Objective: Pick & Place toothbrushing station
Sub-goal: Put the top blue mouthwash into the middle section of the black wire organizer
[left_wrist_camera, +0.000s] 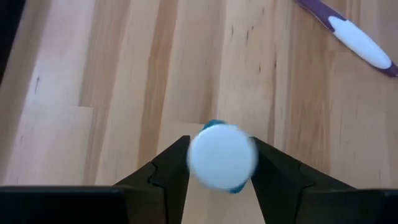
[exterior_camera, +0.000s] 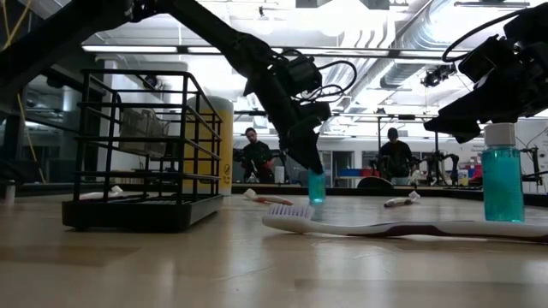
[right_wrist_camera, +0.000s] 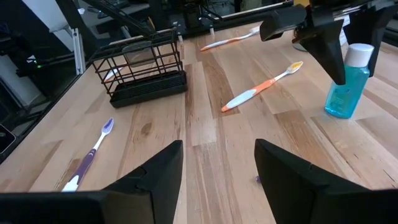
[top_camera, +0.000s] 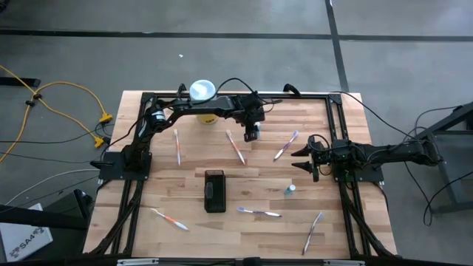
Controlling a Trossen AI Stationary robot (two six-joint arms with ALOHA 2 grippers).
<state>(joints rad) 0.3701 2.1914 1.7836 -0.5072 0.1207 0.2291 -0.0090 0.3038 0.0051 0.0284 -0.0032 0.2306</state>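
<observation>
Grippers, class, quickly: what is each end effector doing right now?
Left end effector: part open around a small blue bottle with a white cap.
Right end effector: open, holding nothing, waiting at the table's right edge.

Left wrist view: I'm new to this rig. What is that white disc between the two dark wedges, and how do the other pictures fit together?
The disc is the white cap of a small blue bottle, seen from above. The wedges are the left gripper's fingers, part open around it.

The high view looks straight down on the wooden table. The low view looks level across it. Each wrist view looks forward past that arm's own fingers.

On the table lie several toothbrushes, the black toothbrushing station, a second blue bottle and a yellow canister. The right gripper waits open and empty at the right side.
</observation>
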